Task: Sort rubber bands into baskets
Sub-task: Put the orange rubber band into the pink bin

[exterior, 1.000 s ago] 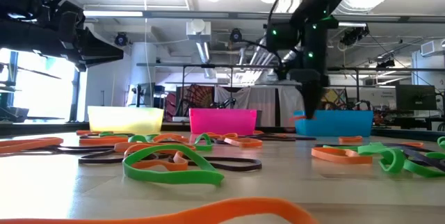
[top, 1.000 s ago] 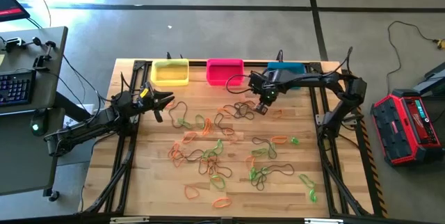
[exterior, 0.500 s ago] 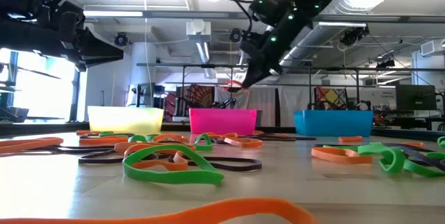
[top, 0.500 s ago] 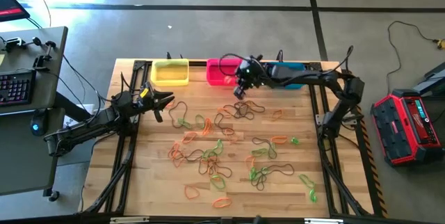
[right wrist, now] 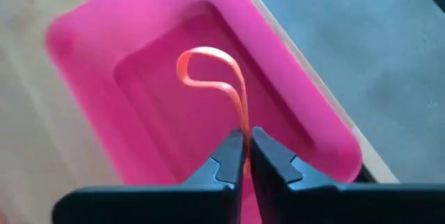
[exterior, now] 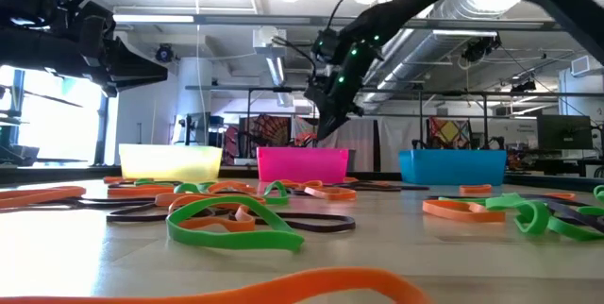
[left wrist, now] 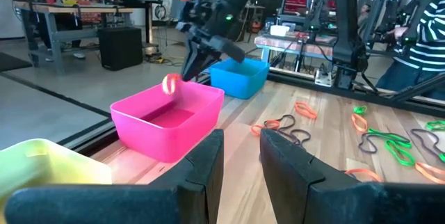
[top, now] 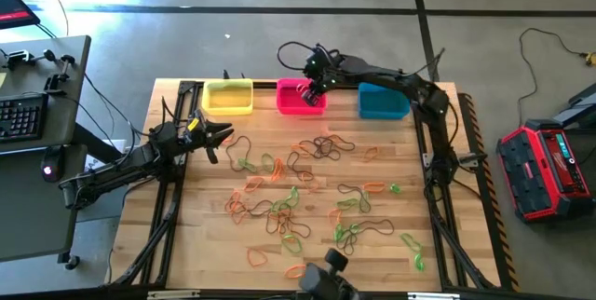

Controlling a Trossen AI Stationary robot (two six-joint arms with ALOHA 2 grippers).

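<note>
1 orange rubber band (right wrist: 222, 85) hangs pinched in the right tool (right wrist: 245, 156) over the pink basket (top: 300, 97); dozens wait at the counter's (top: 205, 244) 6 o'clock; left tool (top: 219, 137) idles narrow.

A grey concrete floor (top: 279, 30) surrounds the wooden bench (top: 391, 165). Left of the bench stands a dark desk (top: 42, 95) with a keyboard (top: 20, 118); right of it, a red case (top: 545, 170). Ducts (exterior: 472, 11) run overhead.

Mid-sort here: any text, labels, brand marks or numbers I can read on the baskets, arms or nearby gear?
None can be read.
Pink basket, yellow basket and blue basket: plain, no markings.
Red case on the floor: a panel shows, too small to read.
Keyboard on the side desk: keys too small to read.
</note>
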